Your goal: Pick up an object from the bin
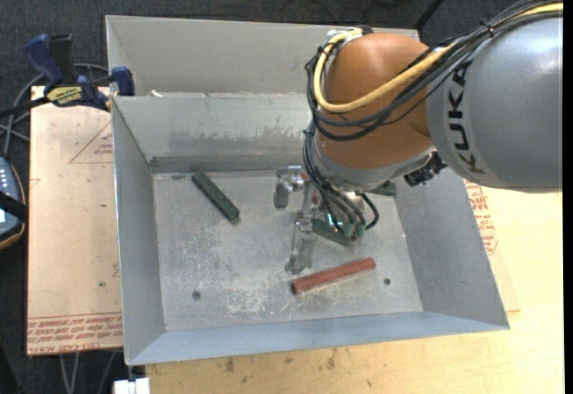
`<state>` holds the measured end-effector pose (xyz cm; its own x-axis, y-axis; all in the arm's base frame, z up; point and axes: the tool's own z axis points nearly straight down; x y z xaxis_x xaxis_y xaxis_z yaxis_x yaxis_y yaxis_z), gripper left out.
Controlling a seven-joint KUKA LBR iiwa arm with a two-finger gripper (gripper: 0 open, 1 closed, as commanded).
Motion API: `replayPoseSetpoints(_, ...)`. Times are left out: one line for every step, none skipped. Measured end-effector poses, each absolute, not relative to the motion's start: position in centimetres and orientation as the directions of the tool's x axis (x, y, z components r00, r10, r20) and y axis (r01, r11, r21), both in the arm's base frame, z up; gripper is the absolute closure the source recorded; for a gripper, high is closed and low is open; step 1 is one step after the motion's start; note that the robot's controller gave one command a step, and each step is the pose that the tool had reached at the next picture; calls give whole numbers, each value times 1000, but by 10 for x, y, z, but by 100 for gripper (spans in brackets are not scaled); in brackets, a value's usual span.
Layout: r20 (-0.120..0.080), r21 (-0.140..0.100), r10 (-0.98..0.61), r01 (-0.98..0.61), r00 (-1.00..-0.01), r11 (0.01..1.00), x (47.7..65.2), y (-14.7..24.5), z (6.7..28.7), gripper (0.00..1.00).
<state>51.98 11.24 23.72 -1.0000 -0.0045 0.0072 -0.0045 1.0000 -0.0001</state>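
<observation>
A KUKA arm's gripper (pixel 302 251) hangs low inside the grey metal bin (pixel 134 231), its tip just above the left end of a reddish-brown bar (pixel 333 277) lying flat on the floor. Whether the tip touches the bar cannot be told, nor whether the gripper is spread or pressed together. The arm's orange cover (pixel 376 97) looms above the bar. A dark green bar (pixel 216 197) lies well apart, up and left of the reddish-brown one.
</observation>
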Motion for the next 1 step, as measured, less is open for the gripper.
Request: replayPoseSetpoints(5, -2, -87, -87, -996, 996, 502, 39, 191, 0)
